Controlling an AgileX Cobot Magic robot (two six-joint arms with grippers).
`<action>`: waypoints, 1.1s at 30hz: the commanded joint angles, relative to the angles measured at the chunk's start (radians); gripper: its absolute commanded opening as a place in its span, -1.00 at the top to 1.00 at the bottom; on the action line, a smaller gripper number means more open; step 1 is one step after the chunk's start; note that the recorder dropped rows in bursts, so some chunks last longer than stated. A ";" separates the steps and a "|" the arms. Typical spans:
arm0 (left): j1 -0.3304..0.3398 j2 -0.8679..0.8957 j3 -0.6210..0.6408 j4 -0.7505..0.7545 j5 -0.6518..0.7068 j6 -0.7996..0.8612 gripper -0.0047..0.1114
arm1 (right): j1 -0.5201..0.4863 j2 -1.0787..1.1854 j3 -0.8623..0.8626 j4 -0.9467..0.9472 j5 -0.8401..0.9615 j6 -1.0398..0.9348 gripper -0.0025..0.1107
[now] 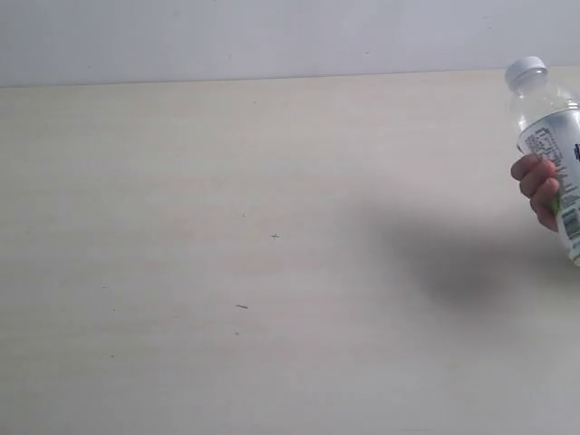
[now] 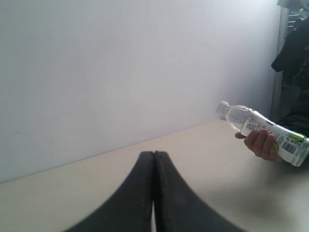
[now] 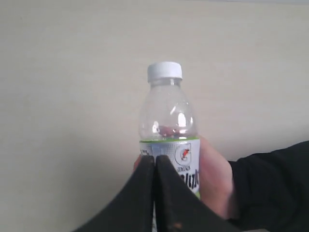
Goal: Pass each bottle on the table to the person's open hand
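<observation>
White-capped bottle [image 3: 166, 111] in person's hand [image 3: 215, 179]; left hand [image 2: 153, 154] and right hand [image 3: 155, 158] clenched, empty.

Plain white wall [image 2: 120, 72], dark clothing [image 2: 293, 46] beside a grey upright post [image 2: 278, 96]

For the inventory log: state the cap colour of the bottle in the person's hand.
White cap, clearest in the right wrist view.

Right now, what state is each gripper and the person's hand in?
Left gripper: closed, empty.
Right gripper: closed, holding nothing.
Person's hand: holding the white-capped, green-labelled bottle.
</observation>
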 commanded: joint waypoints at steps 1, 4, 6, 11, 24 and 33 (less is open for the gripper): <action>0.004 -0.004 0.000 0.003 -0.001 -0.005 0.92 | -0.002 -0.096 -0.003 0.019 0.011 0.062 0.96; 0.004 -0.004 0.000 0.003 -0.001 -0.005 0.92 | -0.002 -0.162 -0.003 0.028 0.011 0.141 0.96; 0.004 -0.004 0.000 0.003 -0.001 -0.005 0.92 | -0.002 -0.190 -0.003 0.028 0.011 0.141 0.96; 0.004 -0.004 0.000 0.003 -0.001 -0.005 0.92 | -0.002 -0.257 -0.003 0.028 0.011 0.141 0.96; 0.004 -0.004 0.000 0.003 -0.001 -0.005 0.92 | -0.002 -0.275 -0.003 0.013 -0.005 0.113 0.96; 0.004 -0.004 0.000 0.003 -0.001 -0.005 0.92 | -0.002 -0.648 0.421 -0.009 -0.375 -0.019 0.96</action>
